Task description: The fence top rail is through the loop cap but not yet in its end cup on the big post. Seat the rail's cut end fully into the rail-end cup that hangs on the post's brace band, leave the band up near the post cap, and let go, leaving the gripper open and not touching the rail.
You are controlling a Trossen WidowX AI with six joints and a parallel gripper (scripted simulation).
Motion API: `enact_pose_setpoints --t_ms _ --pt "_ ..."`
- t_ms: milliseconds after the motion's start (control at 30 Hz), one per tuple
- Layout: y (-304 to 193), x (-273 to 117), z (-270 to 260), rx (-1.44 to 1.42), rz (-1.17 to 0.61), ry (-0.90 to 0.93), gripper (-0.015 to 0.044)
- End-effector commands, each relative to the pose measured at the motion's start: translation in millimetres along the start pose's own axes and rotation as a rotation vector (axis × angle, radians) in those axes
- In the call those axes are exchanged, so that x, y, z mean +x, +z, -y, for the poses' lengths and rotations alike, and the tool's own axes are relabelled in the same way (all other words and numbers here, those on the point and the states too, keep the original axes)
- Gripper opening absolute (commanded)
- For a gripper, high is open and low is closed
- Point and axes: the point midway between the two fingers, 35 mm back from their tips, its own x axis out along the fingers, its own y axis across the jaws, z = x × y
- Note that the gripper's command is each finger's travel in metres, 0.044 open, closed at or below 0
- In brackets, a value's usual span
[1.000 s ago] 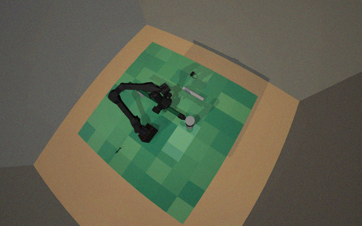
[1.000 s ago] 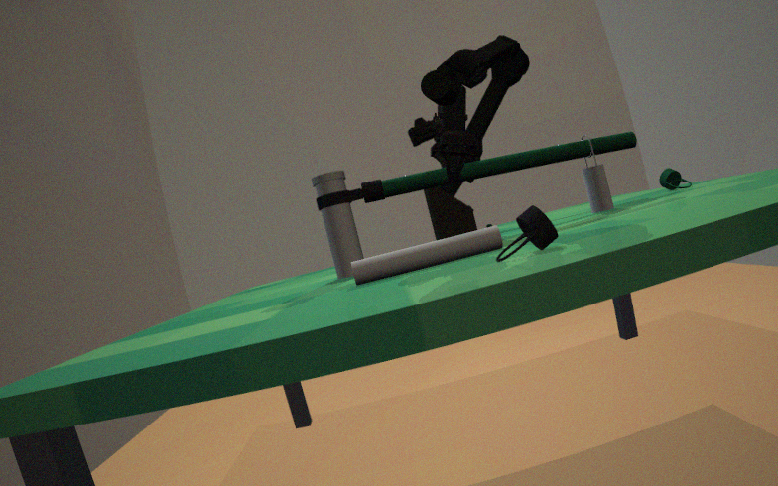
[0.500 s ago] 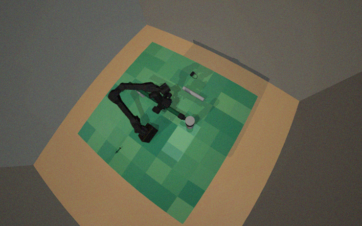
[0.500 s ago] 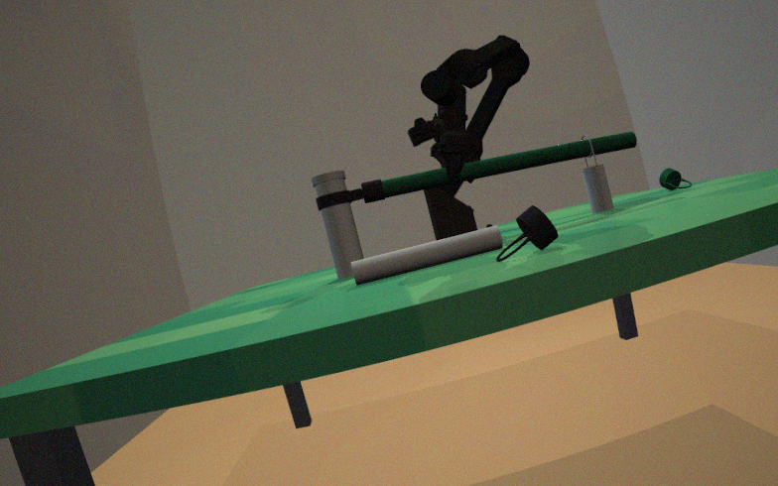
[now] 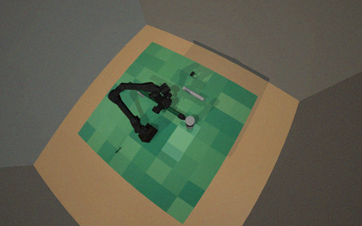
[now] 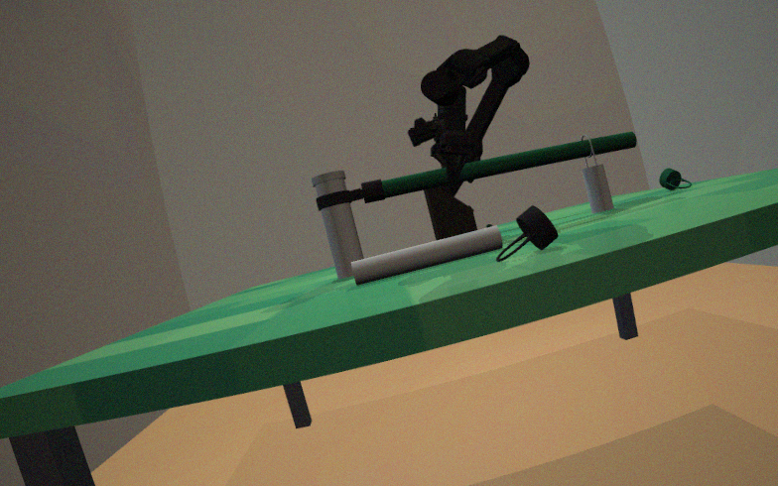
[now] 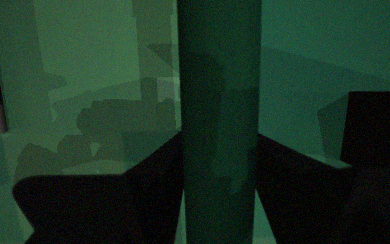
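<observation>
The dark green rail (image 5: 174,111) (image 6: 527,160) (image 7: 220,65) runs above the table, through the wire loop over the short grey post (image 6: 597,188). Its near end meets the black rail-end cup (image 5: 181,116) (image 6: 372,190). The cut end is hidden in the cup's mouth, so its depth cannot be told. The cup hangs on the black brace band (image 6: 331,199), a little below the cap of the big grey post (image 6: 341,240) (image 5: 189,120). My gripper (image 6: 454,174) (image 7: 214,136) is shut on the rail between cup and loop, with a finger on each side.
A loose grey pipe (image 5: 193,93) (image 6: 427,255) lies beside the big post. A black cap with a ring (image 5: 192,74) (image 6: 537,227) lies near the pipe's end. A green cap with a ring (image 6: 670,179) lies beyond the short post. A small dark item (image 5: 118,150) lies near the arm's base.
</observation>
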Motion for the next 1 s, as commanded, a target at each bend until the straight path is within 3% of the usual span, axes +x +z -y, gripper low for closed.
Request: enact_pose_setpoints --t_ms 0,967 --pt "0.2 -0.1 0.0 0.000 0.000 0.000 0.0000" --pt "5.5 -1.1 1.7 0.005 0.008 -0.001 0.0000"
